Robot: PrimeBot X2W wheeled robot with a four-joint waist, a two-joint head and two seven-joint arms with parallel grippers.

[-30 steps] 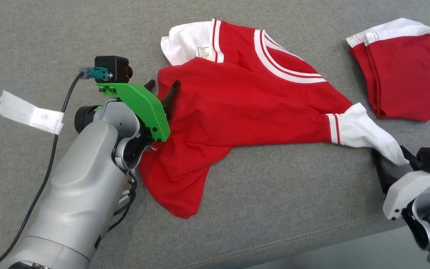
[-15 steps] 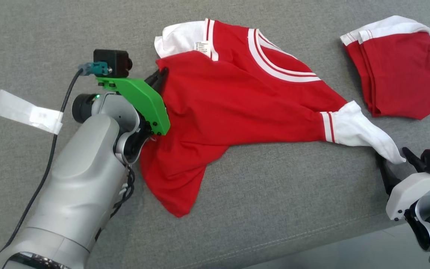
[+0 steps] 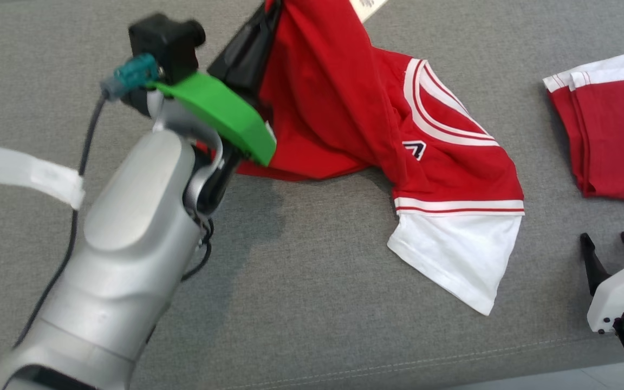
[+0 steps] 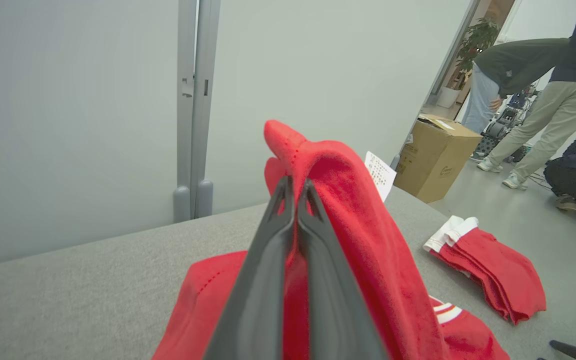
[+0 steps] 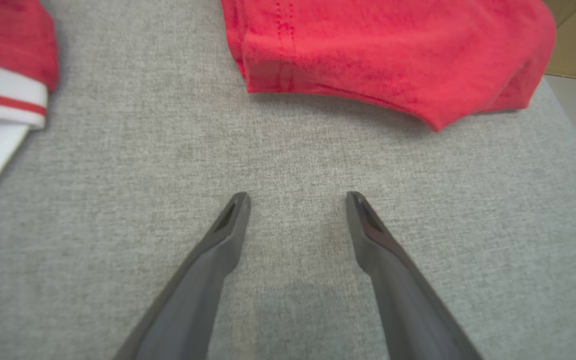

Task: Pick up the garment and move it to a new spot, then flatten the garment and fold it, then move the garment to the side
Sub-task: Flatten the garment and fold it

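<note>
The garment (image 3: 344,103) is a red shirt with white sleeves and a white-striped collar. My left gripper (image 3: 268,11) is shut on its red fabric and holds that part raised at the top of the head view. The rest drapes down onto the grey surface, one white sleeve (image 3: 458,254) lying flat. In the left wrist view the closed fingers (image 4: 268,260) pinch the red garment (image 4: 358,220). My right gripper (image 3: 607,246) is open at the lower right, apart from the sleeve. In the right wrist view it (image 5: 298,200) hovers over bare grey fabric, the sleeve edge (image 5: 3,100) at far left.
A second, folded red garment (image 3: 610,141) lies at the right, also seen as folded red cloth (image 5: 383,50) ahead of my right fingers. A white tape strip (image 3: 25,173) sits at the left. A cardboard box (image 4: 435,157) and people (image 4: 528,85) stand beyond the grey surface (image 3: 301,303).
My left gripper closed on the garment's left edge and lifted it up and away. The garment's white sleeve slid out from my right gripper. The head camera has shifted too.
</note>
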